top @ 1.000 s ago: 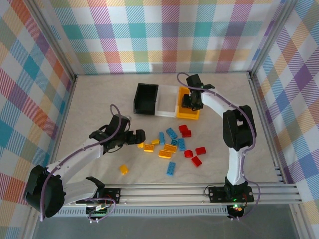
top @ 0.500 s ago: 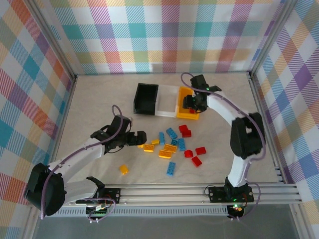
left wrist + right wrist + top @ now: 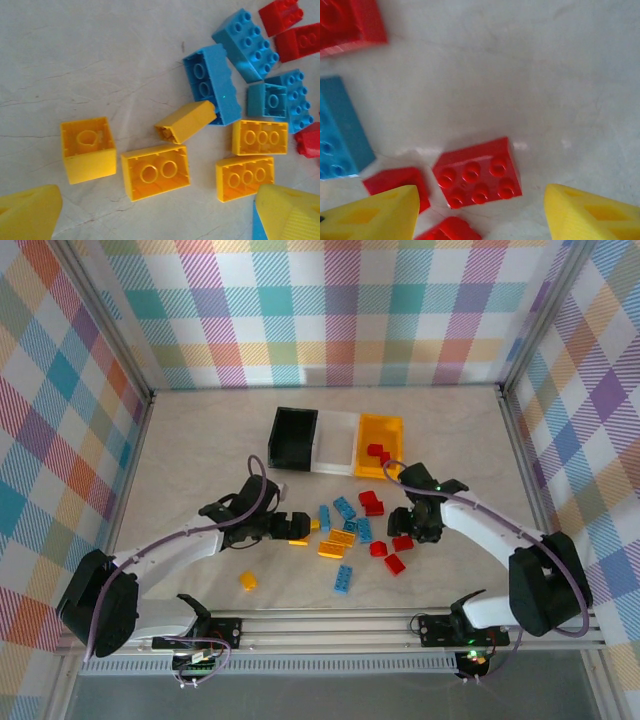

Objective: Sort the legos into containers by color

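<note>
Take the white container as your marker. The black container touches its left side, and its inside is too dark to read. No brick shows on the white container's own floor.

Well in front of the white container and off to its left, a lone yellow brick lies by itself on the table. Nearer to the white container, but on that same left-front side, your left gripper hangs over the yellow part of the pile. Its jaws are spread wide and hold nothing. In the left wrist view the left gripper frames a yellow two-hole brick that lies upside down, apart from both fingertips.

Straight in front of the white container lie the loose legos: yellow ones, then blue, then red towards the right, plus a blue brick farthest from it.

In front of the white container and to its right, your right gripper is low over the red group. Its jaws are parted and empty. In the right wrist view a red six-stud brick sits between its fingertips without touching either.

Against the white container's right side, the yellow-orange container holds a couple of red bricks. I judge you are early in the job: only some reds are binned, and the yellows, the blues and several reds remain on the table.
</note>
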Action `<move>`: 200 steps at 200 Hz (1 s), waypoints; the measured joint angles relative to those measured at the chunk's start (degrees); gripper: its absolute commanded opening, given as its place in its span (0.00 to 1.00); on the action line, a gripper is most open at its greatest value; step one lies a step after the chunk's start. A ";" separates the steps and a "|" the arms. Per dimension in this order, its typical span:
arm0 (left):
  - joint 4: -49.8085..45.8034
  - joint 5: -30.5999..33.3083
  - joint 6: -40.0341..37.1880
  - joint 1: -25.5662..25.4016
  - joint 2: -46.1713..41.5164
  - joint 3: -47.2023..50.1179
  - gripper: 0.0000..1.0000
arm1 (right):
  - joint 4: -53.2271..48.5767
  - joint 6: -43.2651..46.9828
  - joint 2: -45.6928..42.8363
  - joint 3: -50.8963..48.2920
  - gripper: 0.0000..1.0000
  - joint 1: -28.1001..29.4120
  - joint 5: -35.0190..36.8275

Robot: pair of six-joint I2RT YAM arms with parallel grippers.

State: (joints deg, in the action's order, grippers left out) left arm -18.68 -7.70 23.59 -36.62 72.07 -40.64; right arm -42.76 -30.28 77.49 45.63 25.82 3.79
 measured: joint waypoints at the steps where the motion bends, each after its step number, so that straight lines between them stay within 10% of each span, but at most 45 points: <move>1: 0.04 0.00 0.02 -0.07 0.00 0.00 0.99 | 0.00 -0.04 0.00 -0.07 0.69 0.02 0.02; 200: 0.63 1.36 1.11 -1.25 1.46 -1.57 0.99 | 6.08 -0.81 7.96 -1.40 0.65 2.38 -0.37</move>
State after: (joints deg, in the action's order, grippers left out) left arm -18.04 -6.35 24.71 -37.87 73.54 -42.22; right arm -36.69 -31.09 85.45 44.23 28.21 3.42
